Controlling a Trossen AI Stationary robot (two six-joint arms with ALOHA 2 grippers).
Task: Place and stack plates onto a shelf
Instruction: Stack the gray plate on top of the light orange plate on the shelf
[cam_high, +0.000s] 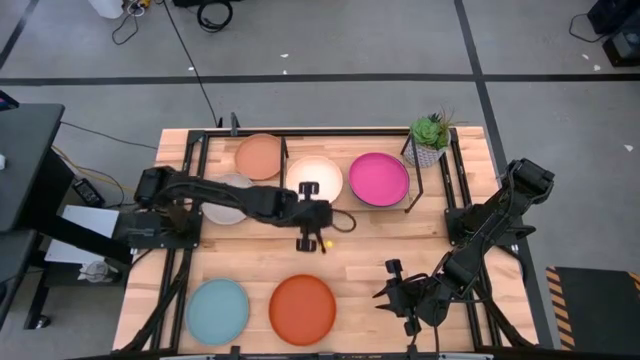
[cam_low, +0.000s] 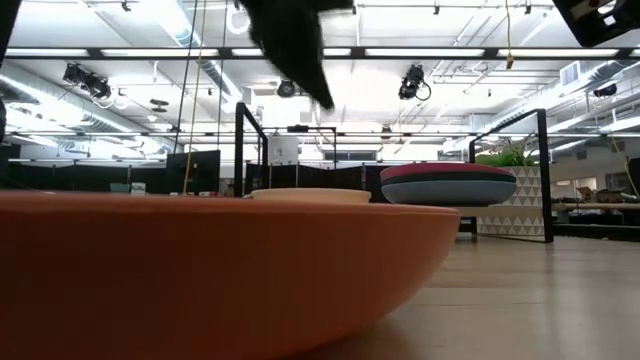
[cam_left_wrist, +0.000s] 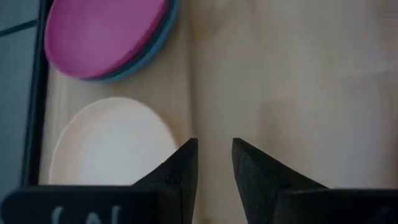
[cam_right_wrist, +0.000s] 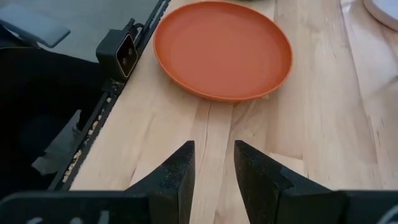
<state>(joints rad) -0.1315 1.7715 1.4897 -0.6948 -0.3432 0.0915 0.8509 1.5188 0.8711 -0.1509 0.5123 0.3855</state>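
Nearest me, the orange plate (cam_high: 302, 309) and light aqua plate (cam_high: 218, 311) still waited on the table. My right gripper (cam_high: 398, 293) sat empty, fingers narrowly apart, beside them. Mid-table, my left gripper (cam_high: 314, 228) likewise held nothing. Farther back, the shelf (cam_high: 330, 210) carried cream (cam_high: 318, 173) and magenta (cam_high: 378, 179) plates, with peach and grey ones beside it.

counter (cam_high: 360, 255): pale wood planks, smooth | orange plate (cam_right_wrist: 222, 48): matte, smooth | magenta plate (cam_left_wrist: 102, 34): matte | shelf (cam_high: 425, 200): thin black metal rails | my fingers (cam_right_wrist: 177, 180): dark matte plastic
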